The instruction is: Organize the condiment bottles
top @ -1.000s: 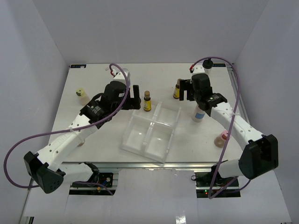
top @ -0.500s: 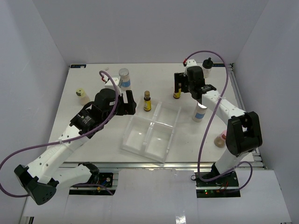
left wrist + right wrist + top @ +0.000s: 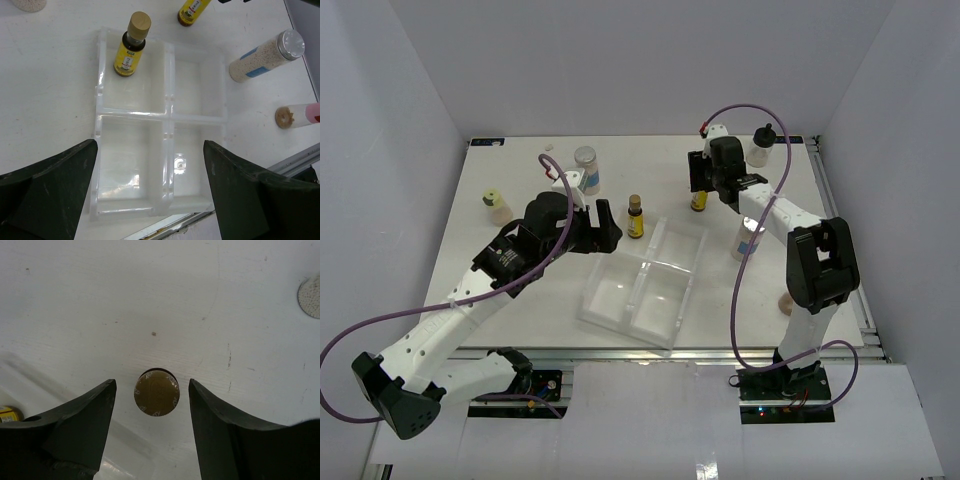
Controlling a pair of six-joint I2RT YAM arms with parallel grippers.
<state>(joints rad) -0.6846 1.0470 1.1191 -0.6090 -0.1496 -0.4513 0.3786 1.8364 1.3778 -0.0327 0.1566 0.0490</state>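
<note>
Seen from above, my right gripper (image 3: 699, 183) hovers over a slim amber bottle (image 3: 699, 201) at the back. In the right wrist view its brown cap (image 3: 156, 392) sits between the fingers of that gripper (image 3: 152, 384), with a gap on each side, so the jaws are open. My left gripper (image 3: 606, 224) is wide open and empty (image 3: 150, 190) over the clear tray (image 3: 167, 117). A second amber bottle (image 3: 635, 217) (image 3: 131, 45) stands in the tray's far left compartment. Blue-labelled jars (image 3: 586, 168) (image 3: 748, 238) stand upright.
A black-capped jar (image 3: 761, 148) stands at the back right. A yellow-capped bottle (image 3: 496, 203) stands at the left, and a pink-capped one (image 3: 297, 115) stands near the front right, partly behind the right arm. The divided tray (image 3: 645, 285) lies at the centre front.
</note>
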